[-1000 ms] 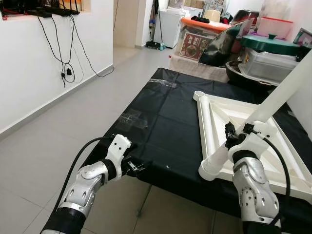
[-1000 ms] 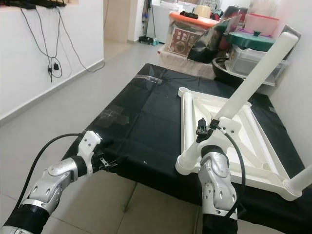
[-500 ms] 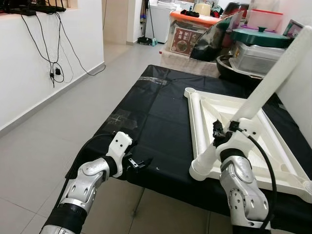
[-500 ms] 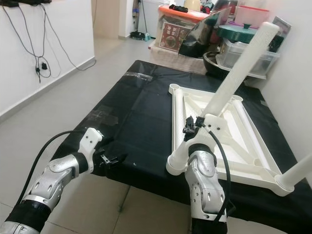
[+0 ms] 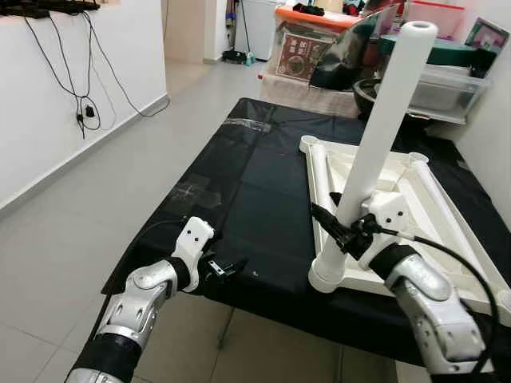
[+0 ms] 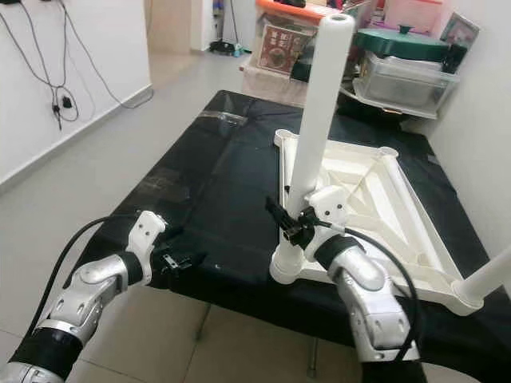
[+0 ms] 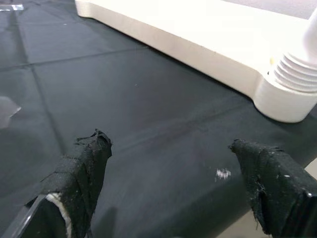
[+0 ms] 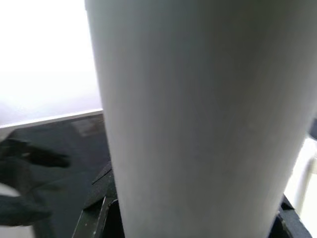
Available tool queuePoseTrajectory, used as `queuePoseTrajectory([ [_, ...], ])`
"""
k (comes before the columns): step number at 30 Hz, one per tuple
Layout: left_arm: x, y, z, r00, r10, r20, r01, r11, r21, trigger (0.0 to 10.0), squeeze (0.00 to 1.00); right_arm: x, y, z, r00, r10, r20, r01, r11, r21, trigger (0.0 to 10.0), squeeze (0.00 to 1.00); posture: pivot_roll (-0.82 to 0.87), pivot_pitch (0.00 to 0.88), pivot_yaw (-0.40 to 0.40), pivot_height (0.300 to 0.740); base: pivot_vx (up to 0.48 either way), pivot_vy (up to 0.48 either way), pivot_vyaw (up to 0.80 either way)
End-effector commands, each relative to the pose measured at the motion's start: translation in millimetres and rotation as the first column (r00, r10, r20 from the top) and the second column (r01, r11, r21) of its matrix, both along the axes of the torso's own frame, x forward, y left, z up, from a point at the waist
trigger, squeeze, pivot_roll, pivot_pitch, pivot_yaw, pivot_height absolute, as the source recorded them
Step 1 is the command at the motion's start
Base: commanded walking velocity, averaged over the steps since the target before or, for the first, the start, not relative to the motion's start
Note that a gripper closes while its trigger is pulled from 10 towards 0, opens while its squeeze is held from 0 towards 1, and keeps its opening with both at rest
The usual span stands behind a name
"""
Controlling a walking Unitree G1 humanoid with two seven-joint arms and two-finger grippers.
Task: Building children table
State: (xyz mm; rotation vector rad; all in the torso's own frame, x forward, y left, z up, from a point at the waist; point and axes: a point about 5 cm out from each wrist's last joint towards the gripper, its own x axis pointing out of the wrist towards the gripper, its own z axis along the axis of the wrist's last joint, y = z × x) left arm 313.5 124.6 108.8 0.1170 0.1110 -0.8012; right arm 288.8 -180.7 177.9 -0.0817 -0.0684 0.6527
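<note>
- My left gripper [image 5: 227, 268] hung at the near edge of the black cloth [image 5: 263, 183], its fingers [image 7: 81, 168] spread apart and holding nothing; through the left wrist camera I saw the cloth between them.
- Past those fingers in that view lay the white frame [image 7: 198, 44] and a ribbed socket [image 7: 292, 84], apart from my fingertips.
- My right gripper [image 5: 342, 233] was clamped on the white leg [image 5: 382, 128], low on the tube, just above the near corner socket [image 5: 328, 275].
- In the right wrist view the leg [image 8: 198, 119] ran close before the lens, with black finger parts at either side of it.
- The leg stood nearly upright, leaning slightly away from me, its foot seated in that near left corner of the frame.
- The tabletop [image 6: 375, 207] lay upside down on the cloth, ribs up, on the right half of the covered surface.
- Another white leg [image 6: 489, 279] stuck out at the frame's near right corner, tilted toward the right.
- Some clear tape [image 5: 247, 124] sat on the cloth's far left part.
- Behind the cloth I saw stacked storage boxes [image 5: 435, 84] and a green lid [image 6: 403, 41].
- Along the left wall [image 5: 56, 120], black cables [image 5: 80, 104] hung above the tiled floor [image 5: 72, 239].
</note>
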Motion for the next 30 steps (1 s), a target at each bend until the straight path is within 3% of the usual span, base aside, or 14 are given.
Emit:
queuePoseTrajectory([
  [1, -1.0, -2.7, 0, 1.0, -0.006, 0.003, 0.006, 1.0, -0.003, 10.0, 0.0, -5.4, 16.0, -37, 0.952, 0.202, -0.228, -0.189, 0.979, 0.077, 0.0, 0.0, 0.19, 0.0, -0.157, 0.74, 0.0, 0.0, 0.0],
  [2, -1.5, -2.1, 0, 1.0, -0.003, 0.002, 0.003, 1.0, -0.006, 10.0, 0.0, -4.5, 17.6, -40, 0.929, 0.265, -0.26, -0.253, 0.964, 0.08, 0.0, 0.0, 0.19, 0.0, -0.157, 0.74, 0.0, 0.0, 0.0],
  [7, -1.6, -0.4, 0, 1.0, 0.001, 0.002, -0.001, 1.0, -0.007, 10.0, 0.0, -2.6, 19.5, -41, 0.902, 0.335, -0.272, -0.327, 0.942, 0.075, 0.0, 0.0, 0.2, 0.0, -0.165, 0.74, 0.0, 0.0, 0.0],
  [10, -2.3, 0.5, 0, 1.0, 0.006, 0.001, -0.006, 1.0, -0.009, 10.0, 0.0, 3.5, 21.4, -39, 0.85, 0.444, -0.283, -0.462, 0.887, 0.006, 0.0, 0.0, 0.2, 0.0, -0.175, 0.74, 0.0, 0.0, 0.0],
  [14, -3.3, 0.1, -2, 1.0, 0.009, -0.003, -0.009, 1.0, -0.012, 10.0, 0.0, 10.4, 22.7, -32, 0.831, 0.485, -0.273, -0.509, 0.86, -0.02, 0.0, 0.0, 0.2, 0.0, -0.181, 0.74, 0.0, 0.0, 0.0],
  [19, -4.4, -0.5, -3, 1.0, 0.011, -0.008, -0.011, 1.0, -0.015, 10.0, 0.0, 9.2, 21.7, -36, 0.831, 0.487, -0.27, -0.505, 0.863, 0.001, 0.0, 0.0, 0.2, 0.0, -0.181, 0.74, 0.0, 0.0, 0.0],
  [22, -5.1, -0.4, -4, 1.0, 0.011, -0.012, -0.011, 1.0, -0.015, 10.0, 0.0, 7.6, 20.1, -41, 0.844, 0.466, -0.267, -0.477, 0.879, 0.026, 0.0, 0.0, 0.2, 0.0, -0.179, 0.74, 0.0, 0.0, 0.0],
  [25, -4.8, 0.0, -5, 1.0, 0.014, -0.019, -0.014, 1.0, -0.018, 10.0, 0.0, 11.9, 13.3, -47, 0.916, 0.318, -0.243, -0.294, 0.947, 0.13, 0.0, 0.0, 0.19, 0.0, -0.173, 0.74, 0.0, 0.0, 0.0],
  [27, -4.7, 0.2, -5, 1.0, 0.015, -0.02, -0.015, 1.0, -0.019, 10.0, 0.0, 12.7, 12.2, -47, 0.924, 0.294, -0.243, -0.265, 0.953, 0.145, 0.0, 0.0, 0.19, 0.0, -0.173, 0.74, 0.0, 0.0, 0.0],
  [28, -4.2, 0.0, -5, 1.0, 0.016, -0.021, -0.016, 1.0, -0.02, 10.0, 0.0, 15.6, 9.0, -50, 0.951, 0.197, -0.239, -0.156, 0.971, 0.178, 0.0, 0.0, 0.18, 0.0, -0.169, 0.74, 0.0, 0.0, 0.0],
  [29, -4.2, 0.0, -5, 1.0, 0.016, -0.021, -0.016, 1.0, -0.02, 10.0, 0.0, 15.6, 9.0, -50, 0.951, 0.197, -0.239, -0.156, 0.971, 0.178, 0.0, 0.0, 0.18, 0.0, -0.169, 0.74, 0.0, 0.0, 0.0],
  [30, -3.9, -0.2, -5, 1.0, 0.017, -0.022, -0.017, 1.0, -0.021, 10.0, 0.0, 17.8, 5.6, -54, 0.962, 0.118, -0.247, -0.065, 0.975, 0.212, 0.0, 0.0, 0.18, 0.0, -0.168, 0.74, 0.0, 0.0, 0.0],
])
